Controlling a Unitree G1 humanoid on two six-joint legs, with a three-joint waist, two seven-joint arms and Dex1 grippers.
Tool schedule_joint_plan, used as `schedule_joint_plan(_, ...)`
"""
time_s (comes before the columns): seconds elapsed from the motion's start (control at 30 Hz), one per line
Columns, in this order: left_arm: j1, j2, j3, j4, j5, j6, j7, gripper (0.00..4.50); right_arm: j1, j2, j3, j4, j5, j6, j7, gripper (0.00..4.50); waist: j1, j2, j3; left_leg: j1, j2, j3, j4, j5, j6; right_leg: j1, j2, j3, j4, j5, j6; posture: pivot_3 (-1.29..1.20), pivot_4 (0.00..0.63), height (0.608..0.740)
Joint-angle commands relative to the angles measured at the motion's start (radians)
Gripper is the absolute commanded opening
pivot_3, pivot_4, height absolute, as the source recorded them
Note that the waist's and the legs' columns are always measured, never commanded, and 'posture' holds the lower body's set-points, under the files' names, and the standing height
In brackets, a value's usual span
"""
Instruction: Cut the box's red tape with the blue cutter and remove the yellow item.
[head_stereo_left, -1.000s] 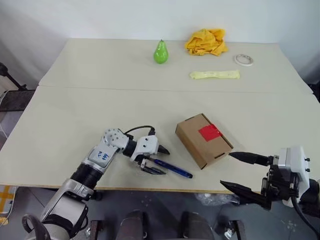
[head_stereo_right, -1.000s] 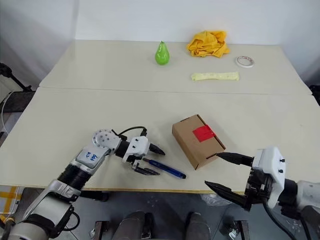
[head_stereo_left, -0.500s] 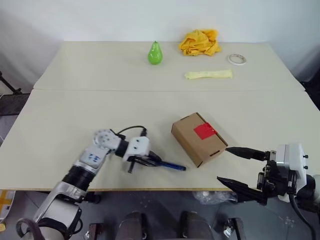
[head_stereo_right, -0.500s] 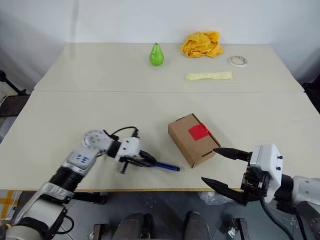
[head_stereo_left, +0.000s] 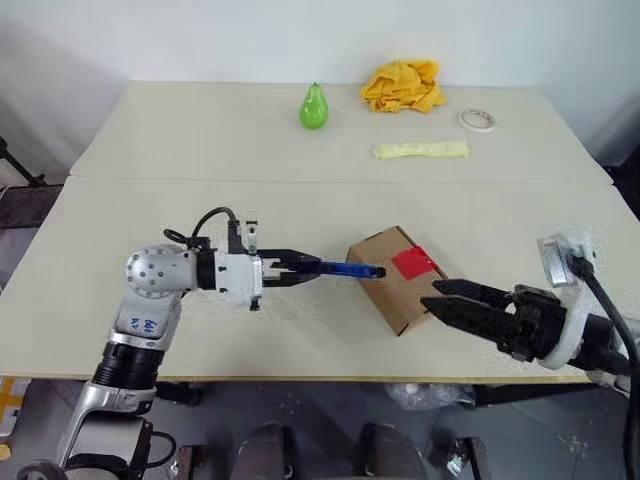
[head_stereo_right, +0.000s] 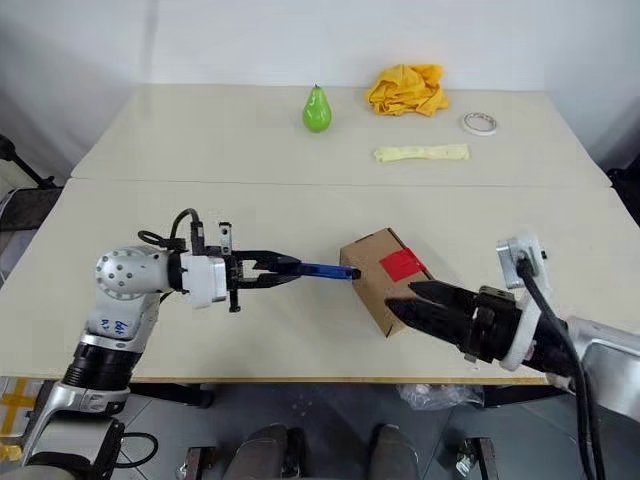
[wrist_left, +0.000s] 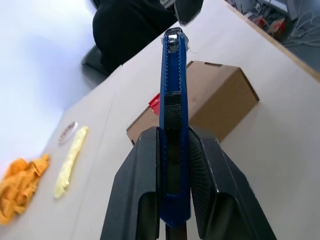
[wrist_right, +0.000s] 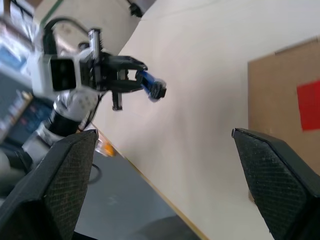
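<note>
The left claw is clamped on the blue cutter, gripping the blade end so the butt sticks out ahead, level and raised off the surface. That hold does not suit a slice across the red tape, which sits on the top face of the box; in the head views the butt shows at the box's near left edge, though contact cannot be judged.

The right claw stands wide open and empty, reaching toward the box's right end, probably to steady it during the cut. The box is closed, so the yellow item is presumably inside, hidden.

Farther back, well apart from the work, lie a green pear, a yellow-orange cloth, a pale yellow strip and a tape roll. Nothing lies between cutter and tape; the right claw's fingers could crowd the blade's path.
</note>
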Motion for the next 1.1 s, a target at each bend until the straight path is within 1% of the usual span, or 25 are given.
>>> schedule_joint_plan(0.03,-0.046,-0.026,-0.041,0.036,0.054,-0.050,0.042,0.46,-0.142,0.070,0.088,0.040,0.045,-0.001,-0.108,4.50,-0.001,0.000,0.000,0.000,0.000,0.000,0.000,0.000,0.000,0.000,0.001,0.000,0.000,0.000,0.000,0.00,0.150,0.740)
schedule_joint_plan(0.13,-0.059,-0.048,-0.064,0.048,0.056,-0.057,0.056,0.46,-0.217,0.042,0.141,0.067,0.045,0.054,-0.150,3.90,-0.002,0.000,0.000,-0.001,-0.001,0.001,0.000,0.000,0.000,-0.001,0.000,0.001,-0.001,0.001,0.001,0.00,0.150,0.740)
schedule_joint_plan(0.3,-0.052,-0.048,-0.087,0.054,0.064,-0.074,0.064,0.46,-0.292,0.114,0.193,0.085,0.045,0.060,-0.201,2.19,-0.002,0.000,0.000,-0.003,0.000,0.002,0.000,0.000,0.000,-0.004,0.001,0.000,-0.001,0.001,0.002,0.00,0.150,0.740)
schedule_joint_plan(0.43,-0.048,-0.053,-0.101,0.056,0.074,-0.071,0.083,0.46,-0.353,0.163,0.252,0.097,0.045,0.064,-0.254,2.19,-0.003,0.000,0.000,-0.003,0.000,0.003,0.000,0.000,0.000,-0.004,0.001,0.000,-0.001,0.001,0.002,0.00,0.150,0.740)
schedule_joint_plan(0.6,-0.049,-0.055,-0.109,0.059,0.085,-0.065,0.104,0.46,-0.384,0.211,0.294,0.091,0.045,0.068,-0.292,2.19,-0.001,0.000,0.000,-0.004,0.000,0.003,0.000,0.000,0.000,-0.005,0.001,0.000,-0.001,0.001,0.002,0.00,0.150,0.740)
schedule_joint_plan(0.93,-0.040,-0.048,-0.118,0.056,0.093,-0.064,0.124,0.46,-0.392,0.248,0.309,0.091,0.045,0.071,-0.323,2.19,-0.002,0.000,0.000,-0.004,0.000,0.003,0.000,0.000,0.000,-0.006,0.001,0.000,-0.001,0.001,0.002,0.00,0.150,0.740)
schedule_joint_plan(1.03,-0.040,-0.048,-0.119,0.056,0.096,-0.063,0.128,0.46,-0.389,0.249,0.306,0.094,0.045,0.079,-0.320,1.60,-0.002,0.000,0.000,-0.005,0.000,0.003,0.000,0.000,0.000,-0.006,0.001,0.000,-0.001,0.001,0.002,0.00,0.150,0.740)
schedule_joint_plan(1.1,-0.040,-0.046,-0.119,0.057,0.095,-0.063,0.127,0.46,-0.384,0.247,0.303,0.094,0.045,0.086,-0.312,1.60,-0.002,0.000,0.000,-0.005,0.000,0.003,0.000,0.000,0.000,-0.006,0.001,0.000,-0.001,0.001,0.002,0.00,0.150,0.740)
